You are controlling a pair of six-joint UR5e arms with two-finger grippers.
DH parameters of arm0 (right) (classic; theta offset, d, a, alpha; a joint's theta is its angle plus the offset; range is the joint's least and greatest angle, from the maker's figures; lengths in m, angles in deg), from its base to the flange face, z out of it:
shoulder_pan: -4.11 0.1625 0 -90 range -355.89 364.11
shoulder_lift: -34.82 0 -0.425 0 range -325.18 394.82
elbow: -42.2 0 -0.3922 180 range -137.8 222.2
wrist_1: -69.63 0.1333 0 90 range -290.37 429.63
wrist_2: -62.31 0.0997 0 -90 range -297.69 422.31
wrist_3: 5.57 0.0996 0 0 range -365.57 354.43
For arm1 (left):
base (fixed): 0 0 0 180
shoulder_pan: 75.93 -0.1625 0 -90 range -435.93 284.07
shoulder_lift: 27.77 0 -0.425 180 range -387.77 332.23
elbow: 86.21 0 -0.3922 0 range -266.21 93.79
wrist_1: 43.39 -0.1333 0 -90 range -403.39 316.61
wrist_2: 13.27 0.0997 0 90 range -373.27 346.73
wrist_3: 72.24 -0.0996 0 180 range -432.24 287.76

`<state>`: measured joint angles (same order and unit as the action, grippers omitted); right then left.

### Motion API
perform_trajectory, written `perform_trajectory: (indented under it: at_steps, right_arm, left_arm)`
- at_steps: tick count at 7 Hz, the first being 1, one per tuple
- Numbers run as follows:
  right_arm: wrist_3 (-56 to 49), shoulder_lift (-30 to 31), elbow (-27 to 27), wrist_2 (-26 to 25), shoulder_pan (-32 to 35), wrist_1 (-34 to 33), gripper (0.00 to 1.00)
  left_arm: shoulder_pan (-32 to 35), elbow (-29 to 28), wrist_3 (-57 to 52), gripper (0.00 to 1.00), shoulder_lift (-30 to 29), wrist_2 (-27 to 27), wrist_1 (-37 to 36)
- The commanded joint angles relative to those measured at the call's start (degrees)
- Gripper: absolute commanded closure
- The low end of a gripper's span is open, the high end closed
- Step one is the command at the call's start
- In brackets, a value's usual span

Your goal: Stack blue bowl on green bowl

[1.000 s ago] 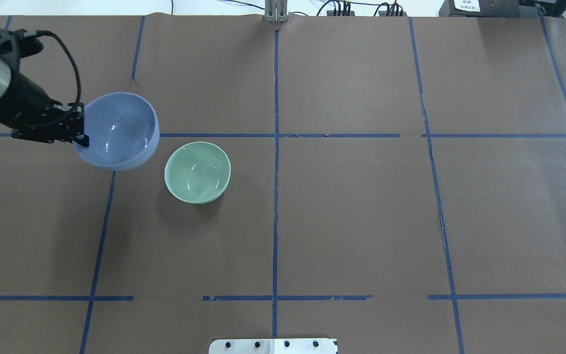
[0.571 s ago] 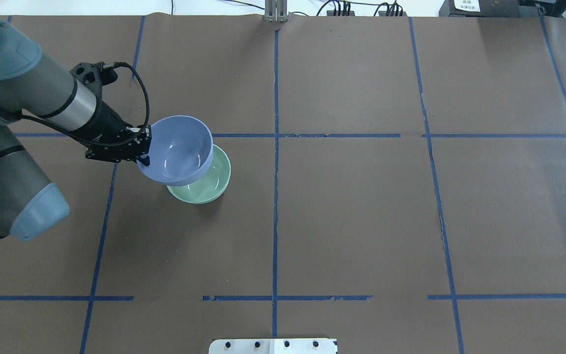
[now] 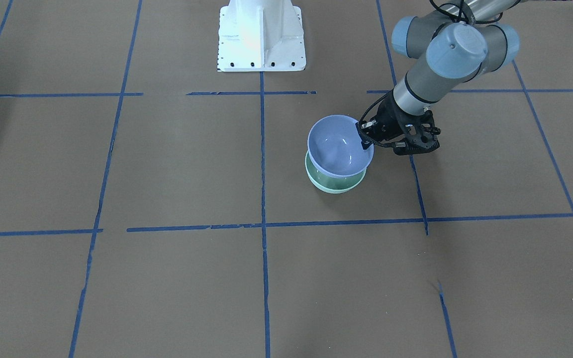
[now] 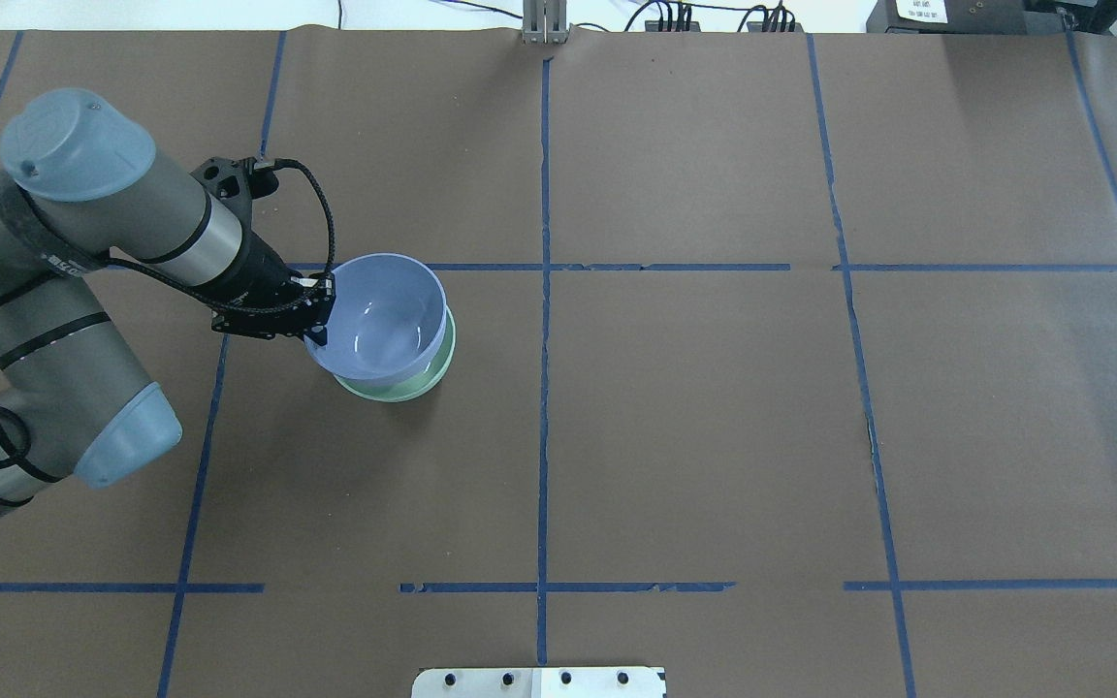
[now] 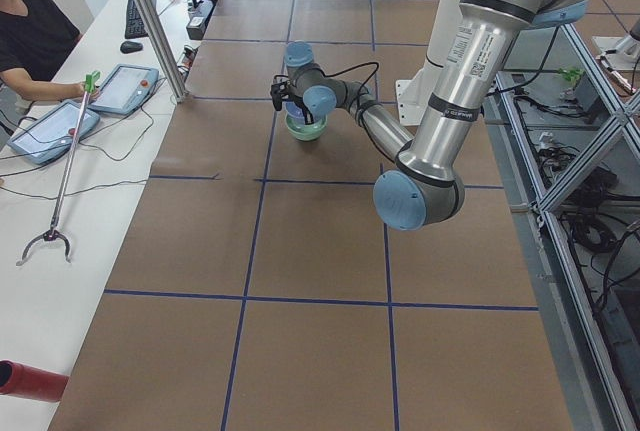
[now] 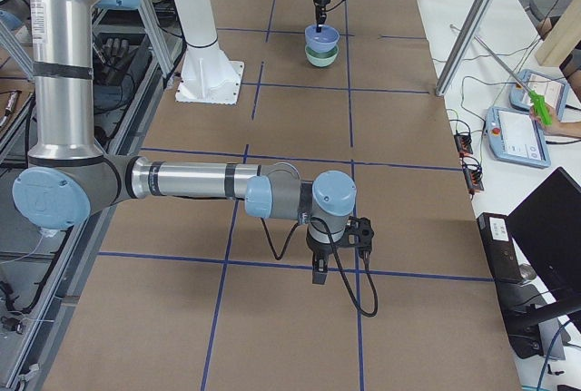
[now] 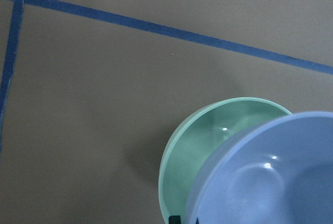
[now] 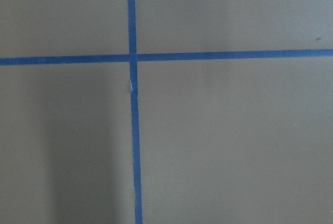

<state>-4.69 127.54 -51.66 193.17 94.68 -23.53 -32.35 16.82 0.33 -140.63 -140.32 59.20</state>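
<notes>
- The left gripper (image 4: 318,328) is clamped on the left rim of the blue bowl (image 4: 386,312). The bowl hangs off to the right of the fingers with its open side up.
- The blue bowl is right over the green bowl (image 4: 410,389) on the left half of the brown table (image 4: 714,436), and its rim rides higher than the green one.
- It's sitting a touch left and far, so only a thin green crescent peeks out on the near-right side.
- In the left wrist view a slice of the green inner wall shows past the blue bowl.
- Honestly can't tell if the two are touching yet.
- The right gripper (image 6: 320,275) is way off on the right side, high over a blue tape line (image 6: 272,264). It's released.
- Compared with 0.6 s ago, the blue bowl has slid right and come lower. Back then it covered just the far-left part of the green bowl.
- A second ago it was fully clear of it, off to the left.
- The green bowl hasn't budged.
</notes>
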Motion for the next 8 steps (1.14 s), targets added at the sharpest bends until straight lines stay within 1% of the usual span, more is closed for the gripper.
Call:
perform_trajectory:
  at_steps: [1,3,4,5,6,7,8]
  right_arm:
    - [0.0,0.0,0.0,0.0,0.0,0.0,0.0]
    - [0.0,0.0,0.0,0.0,0.0,0.0,0.0]
    - [0.0,0.0,0.0,0.0,0.0,0.0,0.0]
    - [0.0,0.0,0.0,0.0,0.0,0.0,0.0]
    - [0.0,0.0,0.0,0.0,0.0,0.0,0.0]
    - [0.0,0.0,0.0,0.0,0.0,0.0,0.0]
    - [0.0,0.0,0.0,0.0,0.0,0.0,0.0]
  left_arm:
    - [0.0,-0.4,-0.3,0.01,0.4,0.1,1.9]
    - [0.2,0.3,-0.5,0.0,1.0,0.3,2.6]
    - [1.3,1.6,-0.6,0.0,1.0,0.4,2.4]
    - [4.4,2.3,-1.5,0.0,0.9,0.3,2.0]
    - [8.2,2.8,-9.7,0.0,1.0,0.1,1.6]
    - [11.9,3.1,-20.1,0.0,2.5,0.0,0.1]
    - [14.3,4.8,-29.2,0.0,5.9,-0.2,-0.5]
